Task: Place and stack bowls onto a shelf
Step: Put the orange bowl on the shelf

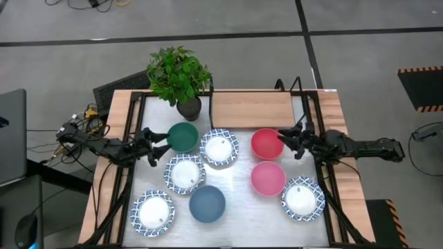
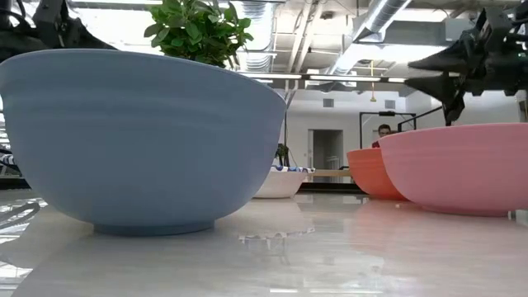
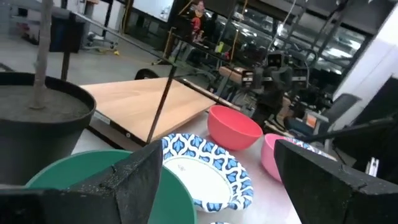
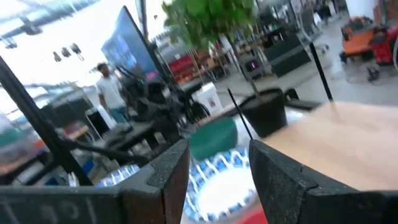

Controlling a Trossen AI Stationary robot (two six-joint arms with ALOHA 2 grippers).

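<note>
Shelf (image 1: pixel 252 108): we see a bare pale wooden board beyond both grippers | Bowls: dark green bowl (image 1: pixel 183 136) just ahead of left gripper (image 1: pixel 158 138), jaws parted, empty; red bowl (image 1: pixel 266 143) below right gripper (image 1: pixel 285 142), parted | Writing: none legible

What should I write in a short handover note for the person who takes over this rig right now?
Left gripper: open, empty, beside the dark green bowl.
Right gripper: open, empty, above the red bowl.
Shelf: bare.
On the tabletop: eight bowls visible, four blue-rimmed white, one red, one pink, one green, one slate blue.
Done: nothing shelved.
Left: place and stack all the bowls.
</note>
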